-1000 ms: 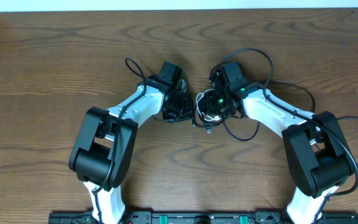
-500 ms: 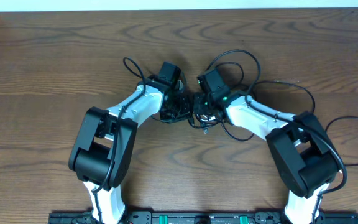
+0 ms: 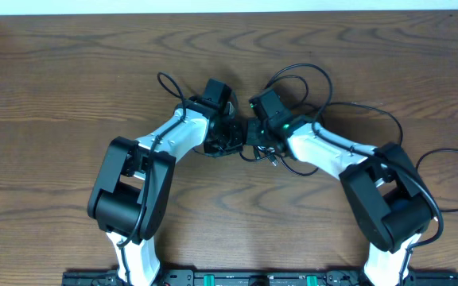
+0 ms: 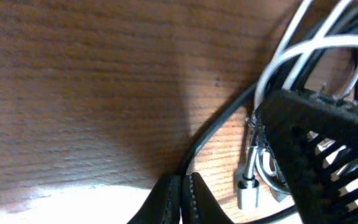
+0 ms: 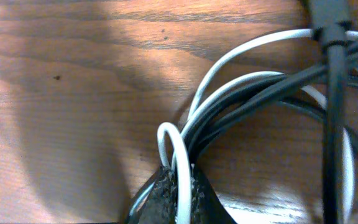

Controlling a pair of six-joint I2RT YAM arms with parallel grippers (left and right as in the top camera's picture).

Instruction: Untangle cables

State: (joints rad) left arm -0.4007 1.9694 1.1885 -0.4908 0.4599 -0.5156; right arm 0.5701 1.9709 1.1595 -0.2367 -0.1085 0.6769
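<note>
With both of my grippers pinched shut at the middle of the table, I am holding the knot from two sides. My left gripper is closed to a thin seam with the black cord running straight into its tips, so I judge it is clamped there. My right gripper is closed on a small loop of the white cord, with dark strands squeezed in beside it. The cords lie bunched between and just under the two grippers. Black loops spill farther out on the table, and a metal plug lies just beside my left tips. The risk, as I see it, is that pulling apart tightens the bundle rather than opening it, because my right pinch seems to have caught black along with white. The plug could also snag in a loop and drag everything along. A thin cord may slip from my tips if the pull is sharp, and the grippers sit near enough to bump.
</note>
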